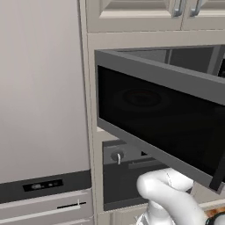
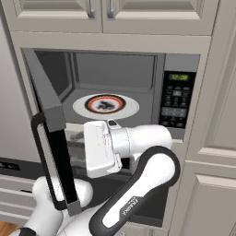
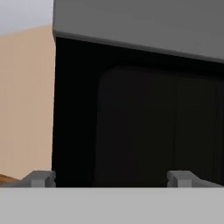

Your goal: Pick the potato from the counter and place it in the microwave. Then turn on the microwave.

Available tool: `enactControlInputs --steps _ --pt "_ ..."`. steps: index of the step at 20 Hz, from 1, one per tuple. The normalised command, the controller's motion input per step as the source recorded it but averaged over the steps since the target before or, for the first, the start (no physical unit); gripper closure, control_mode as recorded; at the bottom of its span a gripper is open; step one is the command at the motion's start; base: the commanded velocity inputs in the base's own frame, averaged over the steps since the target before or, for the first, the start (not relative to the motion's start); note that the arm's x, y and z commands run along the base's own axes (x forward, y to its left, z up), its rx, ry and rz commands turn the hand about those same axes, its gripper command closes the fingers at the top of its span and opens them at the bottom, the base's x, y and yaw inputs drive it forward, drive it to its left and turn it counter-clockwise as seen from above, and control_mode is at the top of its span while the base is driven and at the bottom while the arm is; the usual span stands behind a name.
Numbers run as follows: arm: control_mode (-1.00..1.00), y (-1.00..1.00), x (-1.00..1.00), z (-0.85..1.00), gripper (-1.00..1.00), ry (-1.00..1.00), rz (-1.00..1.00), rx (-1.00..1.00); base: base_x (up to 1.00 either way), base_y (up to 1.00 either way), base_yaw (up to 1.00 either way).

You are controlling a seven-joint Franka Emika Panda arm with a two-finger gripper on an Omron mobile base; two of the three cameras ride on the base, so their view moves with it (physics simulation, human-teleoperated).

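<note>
Inside the open built-in dark grey microwave (image 2: pixel 115 78), a flat dark printed pattern marks the middle of a round white plate with a red-and-black ring (image 2: pixel 131 108), which lies flat on the smooth grey floor of the cavity. To the right of the cavity stands a black control panel (image 2: pixel 175 99) with a small green display above rows of pale buttons. The microwave's door (image 2: pixel 48 99), a wide slab of glossy black glass in a matte grey frame, is swung out to the left, and its vertical black bar handle (image 2: pixel 46 161) runs down the outer edge. The white, smooth-shelled arm bends up from below, its blocky white hand (image 2: pixel 99 148) held just in front of the lower sill of the opening and turned toward the door. From the hand view, the gripper (image 3: pixel 111 178) shows two small grey fingertips (image 3: pixel 41 177) spread wide apart with nothing between them, facing the dark glass pane of the door. Cream panelled cabinet doors (image 2: pixel 106 14) with metal pulls hang above, a dark oven with a round knob (image 1: pixel 117 156) sits below, and a tall flat beige panel (image 1: pixel 41 88) stands to the left.
</note>
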Motion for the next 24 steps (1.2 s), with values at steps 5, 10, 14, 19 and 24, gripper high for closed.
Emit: enactControlInputs --steps 5,10,14,19,24 --pt "-1.0 0.53 0.0 0.0 -1.0 0.0 0.0 0.09 0.0 0.0 0.0" --pt "-1.0 0.52 0.0 0.0 -1.0 0.0 0.0 0.1 0.0 0.0 0.0" --pt "-1.0 0.49 0.0 0.0 -1.0 0.0 0.0 0.11 0.0 0.0 0.0" --pt "-1.0 0.48 0.0 0.0 -1.0 0.0 0.0 0.11 0.0 0.0 0.0" --pt "-1.0 0.54 0.0 0.0 -1.0 0.0 0.0 0.09 0.0 0.0 0.0"
